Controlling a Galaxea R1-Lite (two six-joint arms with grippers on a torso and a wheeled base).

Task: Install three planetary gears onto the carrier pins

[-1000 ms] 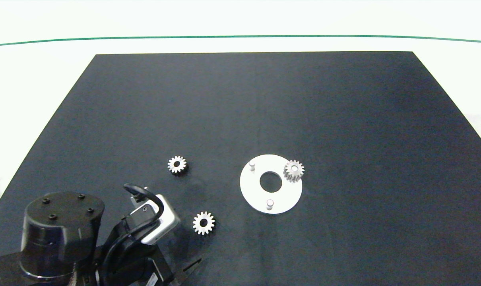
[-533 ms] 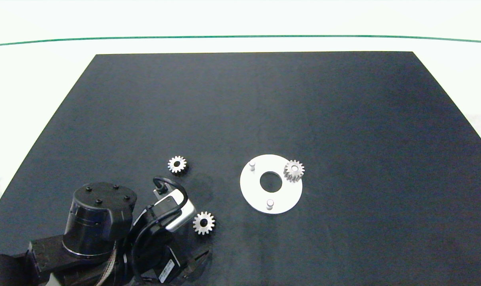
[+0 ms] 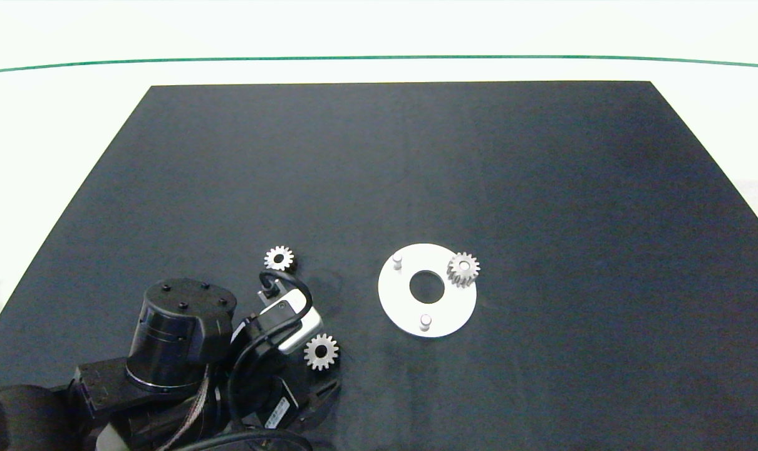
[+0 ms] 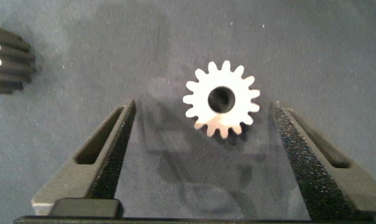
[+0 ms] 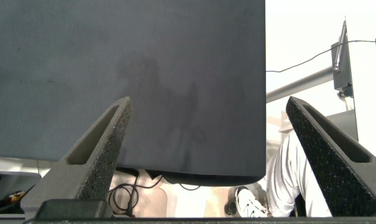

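A white carrier disc [image 3: 404,307] lies right of the mat's centre, with two bare carrier pins [image 3: 397,259] [image 3: 425,321]. One planetary gear [image 3: 463,269] sits at its right rim, white showing in its bore. Two more gears lie loose on the mat, one further back and one nearer the front [image 3: 321,351]. My left gripper [image 3: 321,396] hangs open over that front gear. In the left wrist view the gear [image 4: 222,99] lies flat between the gripper's [image 4: 204,107] spread fingers, untouched, and the other loose gear [image 4: 1,59] shows at the edge. My right gripper [image 5: 209,102] is open and empty.
A black mat [image 3: 416,156] covers a white table. The right gripper hangs over the mat's edge [image 5: 262,124], beyond which a person's leg and shoe [image 5: 281,180] and cables show. The right arm is outside the head view.
The left arm has moved right and further onto the mat, bringing its wrist beside the front loose gear. The gears and disc have not moved.
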